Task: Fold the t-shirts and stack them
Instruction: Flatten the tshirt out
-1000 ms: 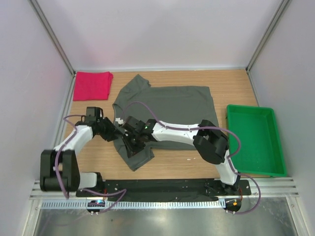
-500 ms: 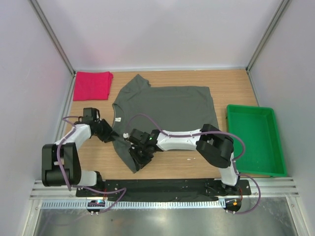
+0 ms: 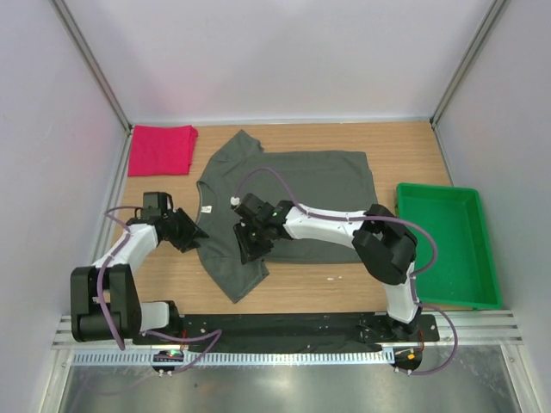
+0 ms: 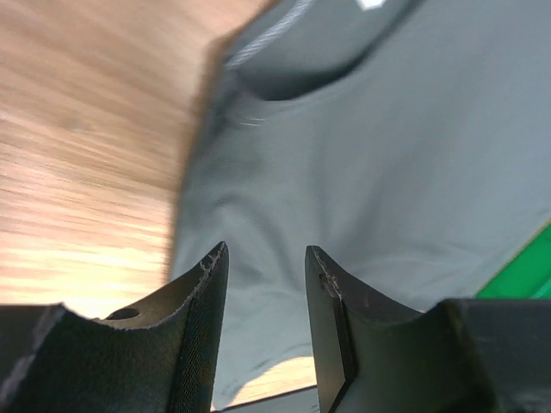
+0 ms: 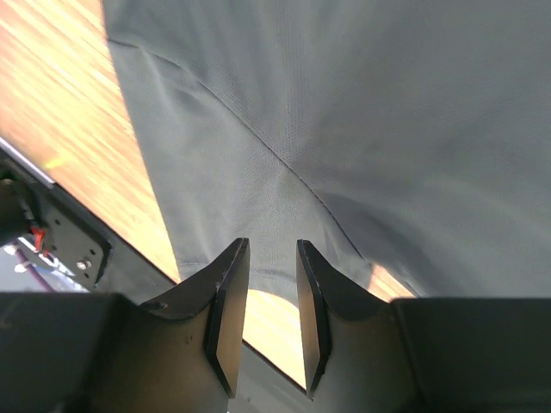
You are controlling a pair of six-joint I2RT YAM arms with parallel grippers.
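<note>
From above, the red shirt (image 3: 161,149) lies folded far left and the grey shirt (image 3: 310,185) lies spread mid-table, with the left gripper (image 3: 191,234) at its left edge and the right gripper (image 3: 250,245) over its near-left sleeve; the left wrist view shows jaws parted and empty over cloth, the right wrist view likewise, so its first fold likely starts by pinching that side.

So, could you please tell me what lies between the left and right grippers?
In the top view, only the dark grey t-shirt lies there: its cloth spans the gap from the left gripper to the right gripper.
</note>
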